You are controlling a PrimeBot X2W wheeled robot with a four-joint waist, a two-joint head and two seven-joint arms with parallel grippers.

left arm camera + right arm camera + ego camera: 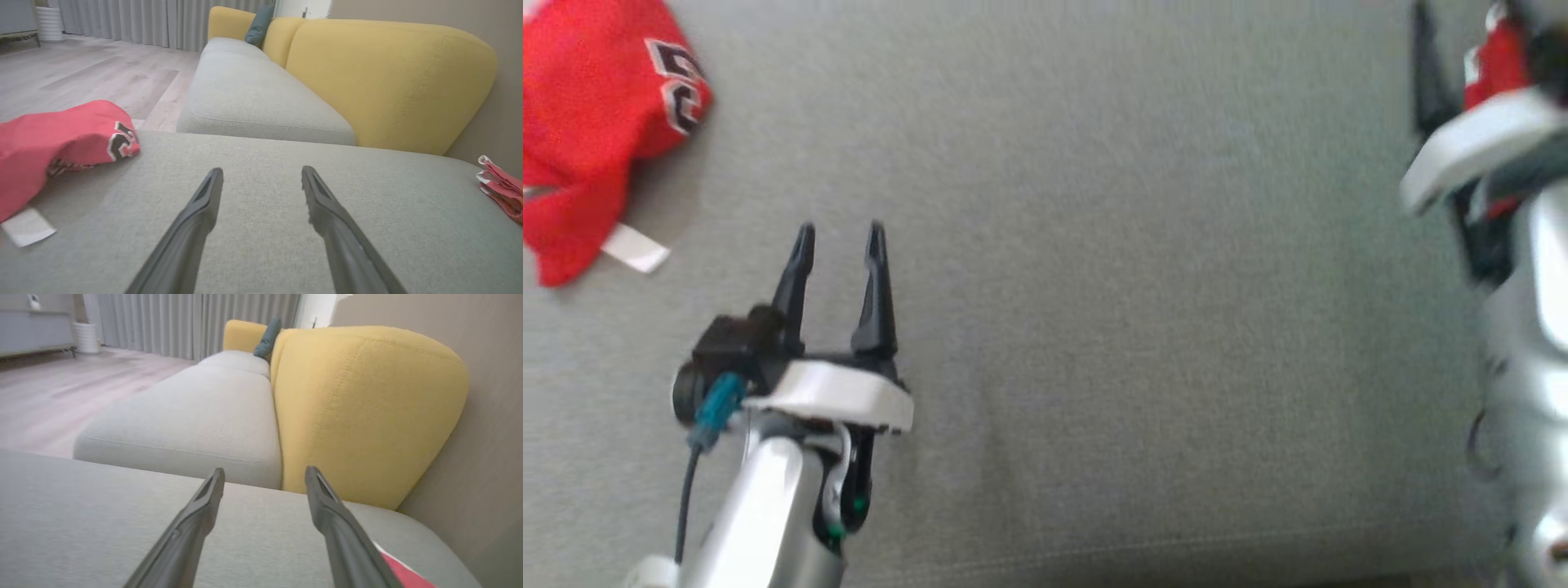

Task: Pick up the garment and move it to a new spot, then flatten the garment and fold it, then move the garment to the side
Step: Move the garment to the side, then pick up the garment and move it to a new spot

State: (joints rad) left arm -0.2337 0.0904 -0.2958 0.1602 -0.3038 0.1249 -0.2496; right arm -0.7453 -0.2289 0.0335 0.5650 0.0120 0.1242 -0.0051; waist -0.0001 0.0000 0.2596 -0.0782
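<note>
A folded red and white garment [500, 185] lies at the far right edge of the grey cushion [1143, 286]. Its red cloth [1496, 69] shows just beyond my blurred right gripper [1462, 53]. In the right wrist view that gripper [264, 475] stands open with nothing between its fingers, and a strip of the red garment [402, 573] lies under the right finger. A crumpled red jersey [596, 122] with dark lettering and a white tag [633, 247] lies at the far left. My left gripper [841, 237] stands open over bare cushion, to the right of the jersey [61, 139].
A yellow backrest [388, 81] rises behind the cushion, with a beige wall [490, 437] beside it. A second grey seat [253, 98] runs on beyond, holding a teal pillow [258, 25]. Wooden floor [94, 73] and grey curtains lie to the left.
</note>
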